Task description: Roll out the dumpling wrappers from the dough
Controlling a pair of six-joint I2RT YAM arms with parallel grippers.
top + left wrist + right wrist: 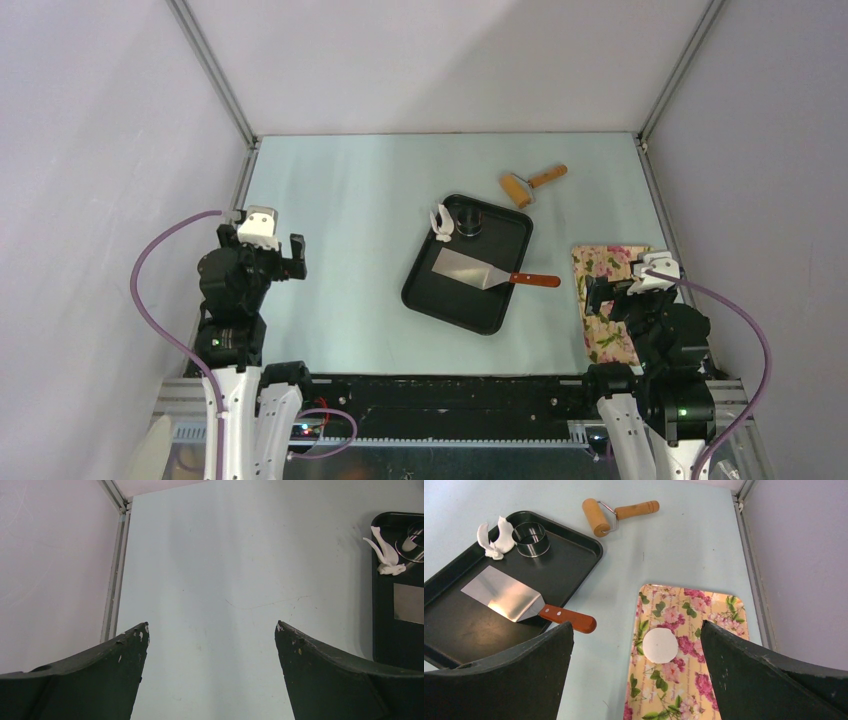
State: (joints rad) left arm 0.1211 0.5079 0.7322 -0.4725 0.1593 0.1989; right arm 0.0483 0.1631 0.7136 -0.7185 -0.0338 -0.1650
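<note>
Wide open and empty, both left pincer point(211, 625) and right pincer point(637, 624) — round dough wrapper point(660, 645) on the floral tray point(719, 610), dough scraps point(494, 537) in the black tray point(454, 625).

bare worktop point(330, 230) runs open from the left edge to the middle. a black tray point(450, 305) sits slantwise mid-table, a steel ring point(470, 220) and dough scrap point(441, 222) crowding its far corner, a spatula point(465, 267) with its handle jutting over the right rim. only a narrow lane separates that handle from the floral tray point(600, 262) at the right edge. a roller point(520, 187) lies just beyond the black tray's far right corner.
</note>
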